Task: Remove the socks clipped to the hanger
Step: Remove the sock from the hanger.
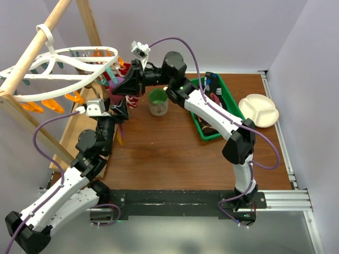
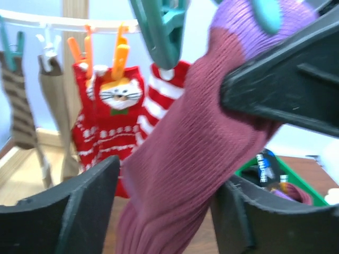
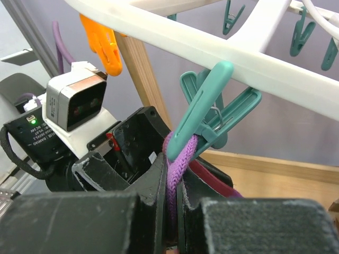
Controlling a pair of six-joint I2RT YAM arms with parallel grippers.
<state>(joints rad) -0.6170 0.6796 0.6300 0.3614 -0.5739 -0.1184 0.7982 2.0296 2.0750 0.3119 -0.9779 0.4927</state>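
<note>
A maroon sock with a purple cuff (image 2: 180,132) hangs from a teal clip (image 3: 212,111) on the white hanger (image 3: 212,47). My right gripper (image 3: 170,177) is shut on the purple cuff (image 3: 179,153) just below that clip. In the top view it sits under the hanger's right rim (image 1: 127,82). My left gripper (image 2: 167,182) is open, with its fingers on either side of the sock's lower part, just below the right gripper (image 1: 119,111). A red-and-white sock with a cat face (image 2: 111,111), a brown striped sock (image 2: 18,106) and a tan sock (image 2: 53,100) hang clipped behind.
The wooden pole frame (image 1: 32,53) carries the hanger (image 1: 63,71) at the far left. Orange clips (image 1: 53,106) dangle from its near rim. A green cup (image 1: 158,101) stands mid-table. A green tray (image 1: 233,100) with items and a white divided plate (image 1: 258,110) lie to the right.
</note>
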